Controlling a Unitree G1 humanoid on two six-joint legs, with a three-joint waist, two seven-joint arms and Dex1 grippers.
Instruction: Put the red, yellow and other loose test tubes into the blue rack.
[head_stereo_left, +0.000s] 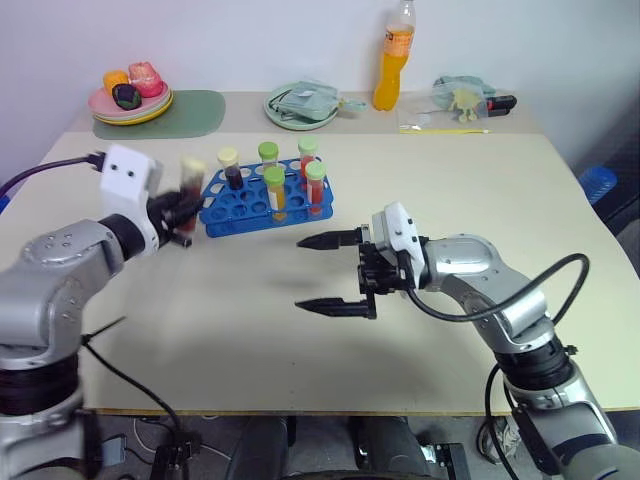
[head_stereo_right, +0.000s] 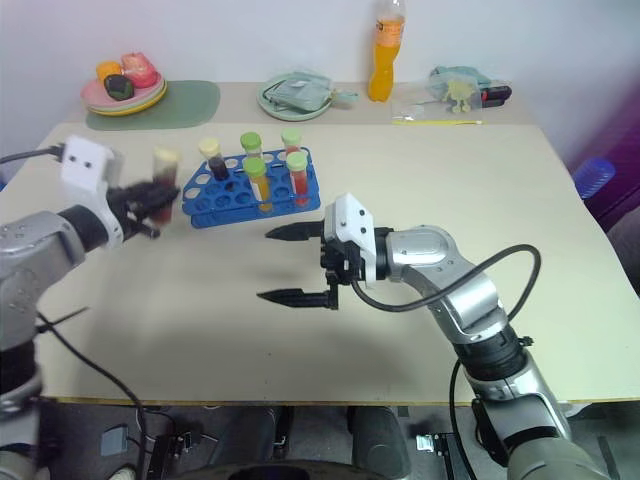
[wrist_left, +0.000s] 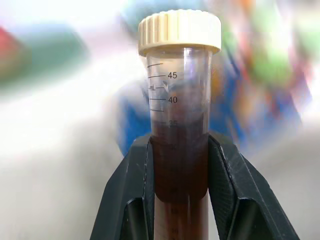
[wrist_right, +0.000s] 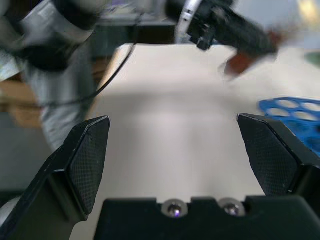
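My left gripper (head_stereo_left: 183, 212) is shut on a test tube (wrist_left: 180, 95) with a cream cap and dark red liquid. It holds the tube (head_stereo_left: 191, 184) upright above the table, just left of the blue rack (head_stereo_left: 240, 212). Several capped tubes stand in the rack, most with green caps and red or orange liquid, one with a cream cap. My right gripper (head_stereo_left: 300, 273) hovers over the middle of the table in front of the rack, pointing left, open with nothing between its fingers. In the right wrist view the rack's corner (wrist_right: 295, 112) lies beyond that gripper.
Along the table's back edge stand a stack of plates with toy food (head_stereo_left: 130, 100) on a green mat (head_stereo_left: 190, 112), a green plate with a packet (head_stereo_left: 300, 106), an orange drink bottle (head_stereo_left: 395, 60) and small packets (head_stereo_left: 462, 100). Bare tabletop surrounds my right gripper.
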